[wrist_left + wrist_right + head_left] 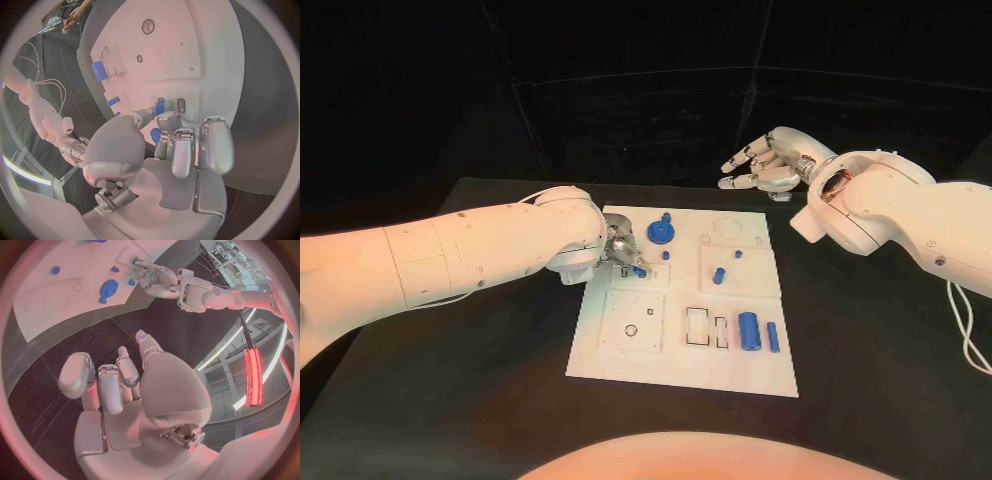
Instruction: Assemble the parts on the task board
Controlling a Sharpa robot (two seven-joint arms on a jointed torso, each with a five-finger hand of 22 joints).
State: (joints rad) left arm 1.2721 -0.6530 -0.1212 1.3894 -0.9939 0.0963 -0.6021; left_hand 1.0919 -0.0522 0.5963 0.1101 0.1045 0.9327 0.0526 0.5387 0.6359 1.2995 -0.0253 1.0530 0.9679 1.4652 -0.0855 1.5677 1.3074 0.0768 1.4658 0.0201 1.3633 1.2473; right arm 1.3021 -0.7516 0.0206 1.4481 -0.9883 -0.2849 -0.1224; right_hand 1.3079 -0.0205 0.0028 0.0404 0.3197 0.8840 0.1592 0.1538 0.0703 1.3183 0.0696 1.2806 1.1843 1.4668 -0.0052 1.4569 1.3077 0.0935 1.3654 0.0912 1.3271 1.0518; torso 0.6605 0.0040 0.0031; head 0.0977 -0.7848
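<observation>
The white task board [678, 352] lies in the middle of the table. My left hand [619, 250] reaches over its left edge, and thumb and a finger pinch a small blue peg [639, 270] standing on the board; the left wrist view shows that peg [160, 106] at the fingertips [167, 120]. A blue gear-like part [661, 232] sits just beyond the hand. Small blue pegs [717, 275] stand mid-board. A blue cylinder [749, 330] and a thin blue bar [772, 336] lie at the near right. My right hand [770, 160] hangs raised past the board's far edge, holding nothing, fingers apart.
The board carries raised white plates with holes and slots [636, 322] on its near left and a round recess [728, 228] at the far right. Black table [877, 330] surrounds it. The right forearm [906, 215] hangs over the table's far right.
</observation>
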